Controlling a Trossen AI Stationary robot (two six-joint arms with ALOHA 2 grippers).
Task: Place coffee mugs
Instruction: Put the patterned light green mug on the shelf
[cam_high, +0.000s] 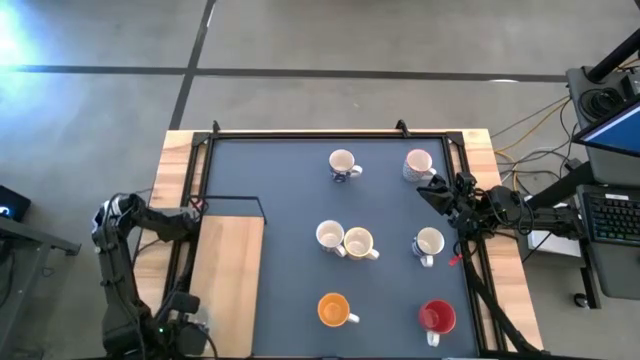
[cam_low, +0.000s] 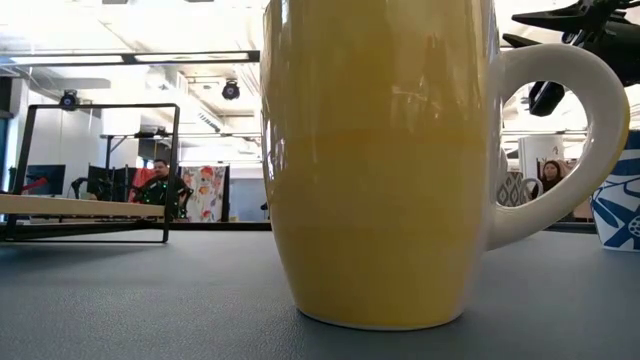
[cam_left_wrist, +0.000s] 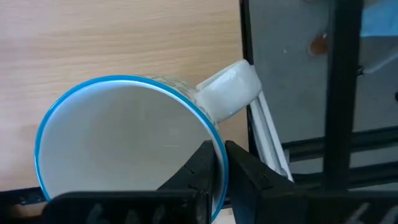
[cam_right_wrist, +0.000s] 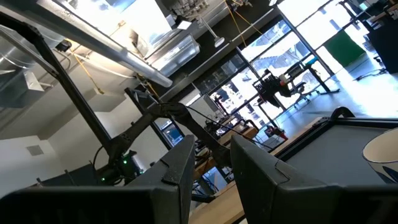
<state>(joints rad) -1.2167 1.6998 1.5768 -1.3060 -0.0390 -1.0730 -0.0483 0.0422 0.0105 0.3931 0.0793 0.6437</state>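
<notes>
Seven mugs stand on the dark mat in the high view: two cream ones at the far side (cam_high: 343, 165) (cam_high: 418, 165), a touching pair in the middle (cam_high: 330, 236) (cam_high: 358, 243), one at the right (cam_high: 428, 243), an orange mug (cam_high: 333, 310) and a red mug (cam_high: 437, 318) near the front. The orange mug (cam_low: 380, 160) fills the low view. My left gripper (cam_high: 186, 304) is at the table's near left corner, shut on a blue-rimmed white mug (cam_left_wrist: 124, 143). My right gripper (cam_high: 432, 190) hovers open between the two right-hand cream mugs, touching nothing. My left gripper holds the blue-rimmed mug by its rim (cam_left_wrist: 219, 144), a little way round from the handle (cam_left_wrist: 230, 93). One finger (cam_left_wrist: 199, 171) is inside the cup and the other (cam_left_wrist: 249, 174) outside its wall. The fingers come from above, and the mug's mouth faces the wrist camera over the wooden board.
A wooden board (cam_high: 230, 270) lies at the mat's left side inside a black metal frame (cam_high: 192, 170). Frame rails (cam_left_wrist: 339, 93) run close beside the held mug. A blue-patterned mug (cam_low: 620, 200) shows at the low view's right. People sit in the room beyond.
</notes>
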